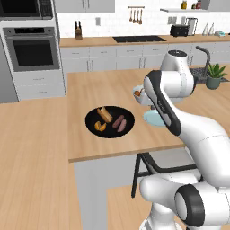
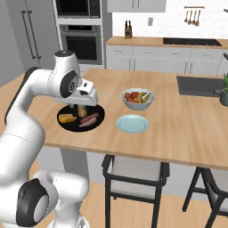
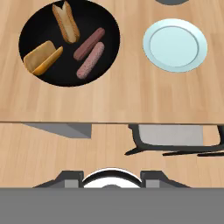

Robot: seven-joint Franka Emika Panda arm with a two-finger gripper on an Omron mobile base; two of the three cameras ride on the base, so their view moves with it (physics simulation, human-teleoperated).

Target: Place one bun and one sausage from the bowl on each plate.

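Observation:
The wide black bowl [image 3: 101, 26] lies on the wooden island counter with two golden buns [image 3: 66, 22] [image 3: 43, 57] and two reddish sausages [image 3: 89, 43] [image 3: 90, 60] side by side in it. To its right rests the pale blue plate [image 3: 175, 43], bare. My gripper [image 3: 111, 178] hangs high above the counter's front edge, open, with nothing between its fingers. From the right base view the gripper [image 2: 76, 107] hovers over the bowl [image 2: 99, 113], left of the plate [image 2: 132, 123]. The darker blue-grey plate is out of view.
A pale grey bowl of fruit [image 2: 138, 99] stands just behind the pale blue plate. A dark stool [image 2: 133, 173] sits under the counter's front edge. A sink [image 2: 200, 84] and a potted plant [image 1: 215, 76] lie at the far right.

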